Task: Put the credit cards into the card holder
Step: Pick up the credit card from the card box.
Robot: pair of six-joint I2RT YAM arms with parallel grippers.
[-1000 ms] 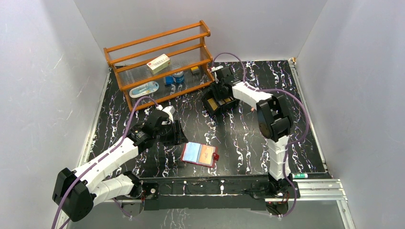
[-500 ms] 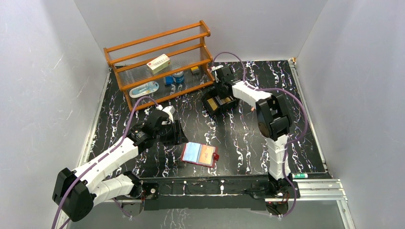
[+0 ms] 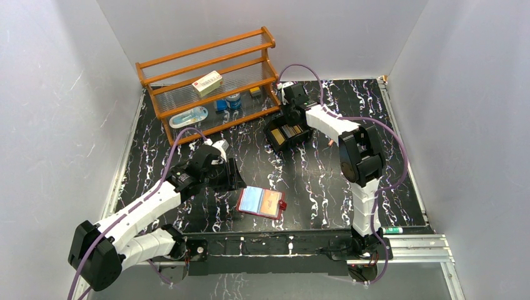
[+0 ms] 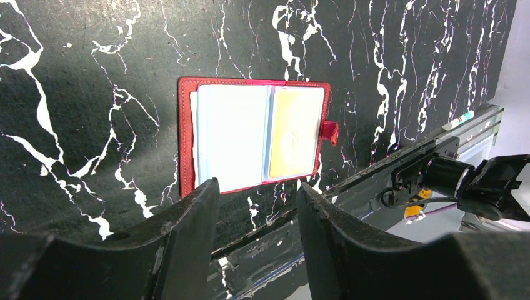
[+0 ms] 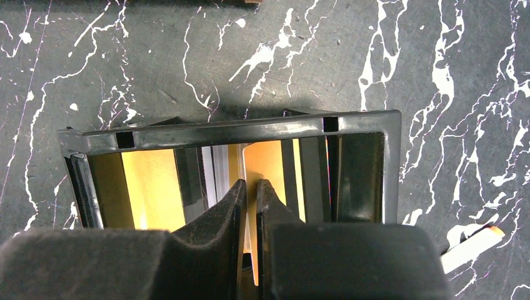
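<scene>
The card holder, a red wallet, lies open on the table near the front edge. In the left wrist view the card holder shows a white card and an orange card in its slots. My left gripper hangs open just to the left of it, jaws empty. My right gripper reaches down into the black tray. Its fingers are pinched on the edge of an upright orange credit card. A gold card stands in the tray's left compartment.
A wooden shelf rack stands at the back left, with a cream box and small items on its shelves. A small white and orange object lies on the table right of the tray. White walls close in on three sides.
The right gripper has closed from wide open down onto the orange card in the tray. The left arm and the wallet have not moved.
</scene>
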